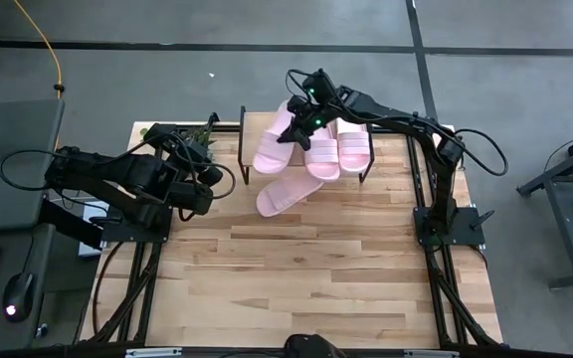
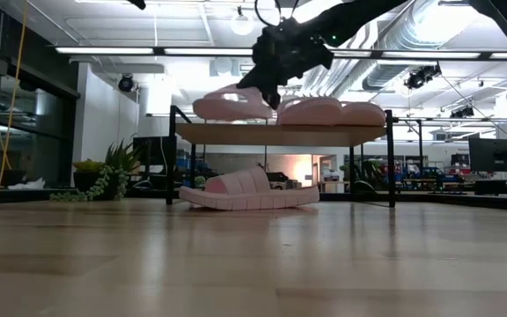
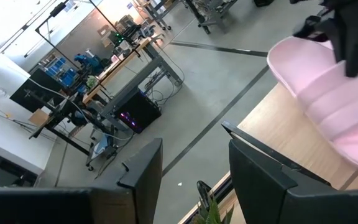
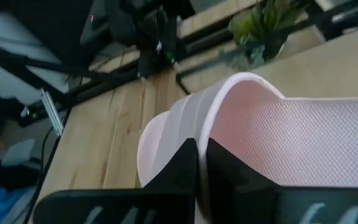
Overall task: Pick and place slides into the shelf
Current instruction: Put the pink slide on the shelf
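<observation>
Slides (image 1: 338, 149) crowd the shelf (image 1: 244, 149) top; one slide (image 1: 286, 195) lies on the table.

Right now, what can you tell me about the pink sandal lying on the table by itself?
The pale pink foam slide sandal lies alone on the wood-plank tabletop, in front of the low wooden shelf and partly beneath its front edge. It sits upright on its ridged sole, turned at an angle to the shelf, with a wide ribbed strap arching over an open toe. Nothing grips it; only the table touches it.
</observation>
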